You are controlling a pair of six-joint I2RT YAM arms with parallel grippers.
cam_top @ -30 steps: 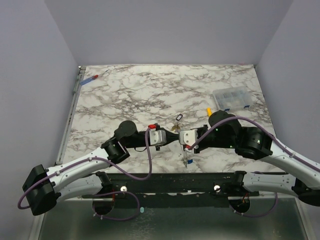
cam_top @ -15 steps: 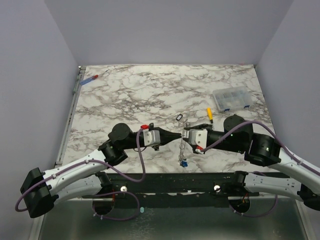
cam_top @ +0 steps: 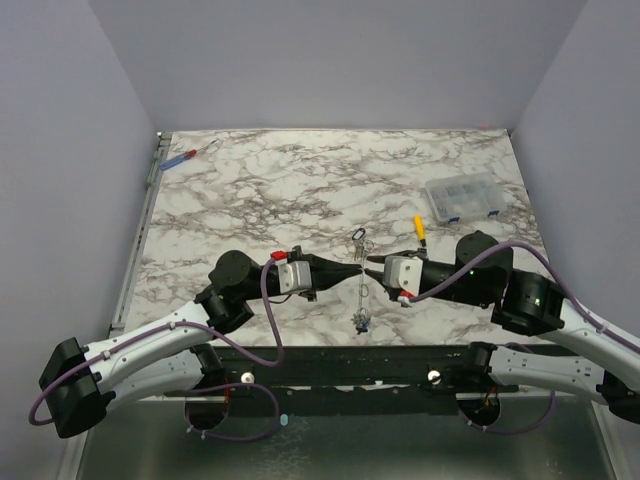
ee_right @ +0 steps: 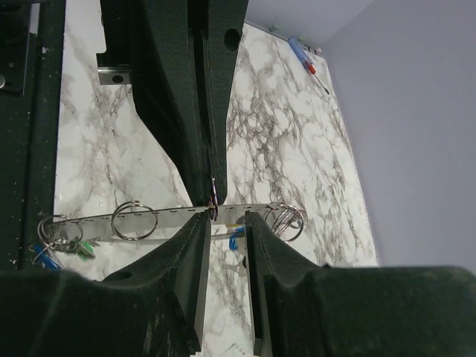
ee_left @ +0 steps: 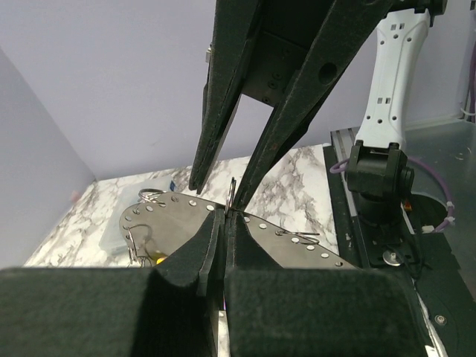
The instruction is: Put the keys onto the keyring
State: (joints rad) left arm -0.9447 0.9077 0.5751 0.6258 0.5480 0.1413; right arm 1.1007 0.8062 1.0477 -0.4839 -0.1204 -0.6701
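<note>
The keyring (cam_top: 360, 285) is a long flat silver plate with small split rings, held on edge between the two arms. My left gripper (cam_top: 352, 271) is shut on its middle; in the left wrist view the pads (ee_left: 212, 238) pinch the keyring (ee_left: 171, 230). My right gripper (cam_top: 372, 266) faces it from the right, open. In the right wrist view the fingertips of the right gripper (ee_right: 223, 223) straddle the keyring (ee_right: 171, 217) with a gap. Keys (cam_top: 362, 322) hang at the near end, with blue and green caps (ee_right: 56, 251). A blue-capped key (ee_right: 236, 238) shows through the gap.
A clear compartment box (cam_top: 460, 197) stands at the right. A yellow-handled screwdriver (cam_top: 419, 228) lies just behind the right gripper. A red-and-blue-handled screwdriver (cam_top: 185, 157) lies at the far left corner. The black rail of the arm bases (cam_top: 340, 360) runs along the near edge.
The right gripper went from shut to open and moved up. The left gripper moved up. The keyring and keys shifted slightly left and now hang from the left gripper.
</note>
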